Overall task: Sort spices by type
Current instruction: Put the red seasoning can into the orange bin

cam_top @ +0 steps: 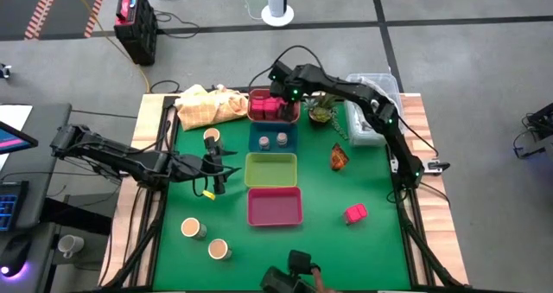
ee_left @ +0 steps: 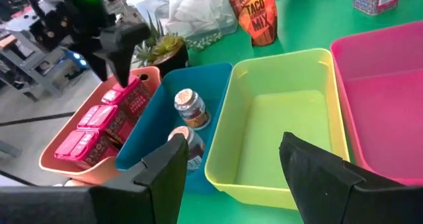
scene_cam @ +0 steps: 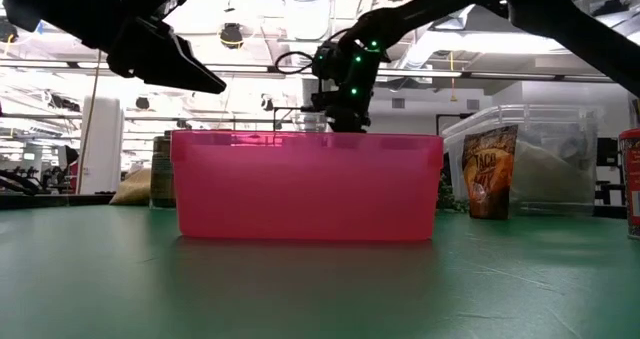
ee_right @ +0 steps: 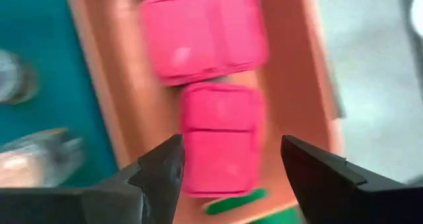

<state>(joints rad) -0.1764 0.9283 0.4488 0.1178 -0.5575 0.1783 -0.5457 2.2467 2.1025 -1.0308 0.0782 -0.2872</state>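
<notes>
Right gripper [cam_top: 278, 91] hovers over salmon tray [cam_top: 294, 114] of pink-red cubes [cam_top: 267, 109].
Its fingers stand apart, empty; left gripper [cam_top: 223, 166], fingers parted and empty, waits beside yellow-green tray [cam_top: 270, 169] on the tabletop [cam_top: 363, 250].

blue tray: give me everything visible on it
The blue tray is a teal-blue rectangular plastic bin with rounded corners, sitting flat on the green mat. It's second in the column of four trays, its long sides against the orange tray and the yellow-green tray. Two small shaker jars stand upright inside, side by side. No gripper touches it.
</notes>
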